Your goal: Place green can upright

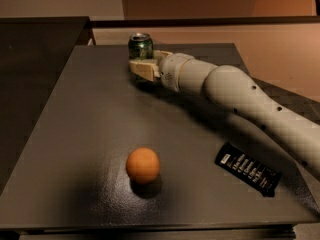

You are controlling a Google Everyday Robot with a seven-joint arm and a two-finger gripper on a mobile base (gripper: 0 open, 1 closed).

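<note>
The green can (140, 46) stands upright near the far edge of the dark table (90, 134), its shiny silver top facing up. My gripper (144, 64) is at the can, on its near and right side. It is slightly open around the can's lower part, with one pale finger (142, 70) crossing in front of it and hiding its base. The pale arm (235, 96) reaches in from the right.
An orange ball (143, 165) lies on the table's near middle. A flat black snack bar wrapper (248, 168) lies at the near right, under the arm. A darker counter (35, 54) adjoins the table on the left. The table's far edge is just behind the can.
</note>
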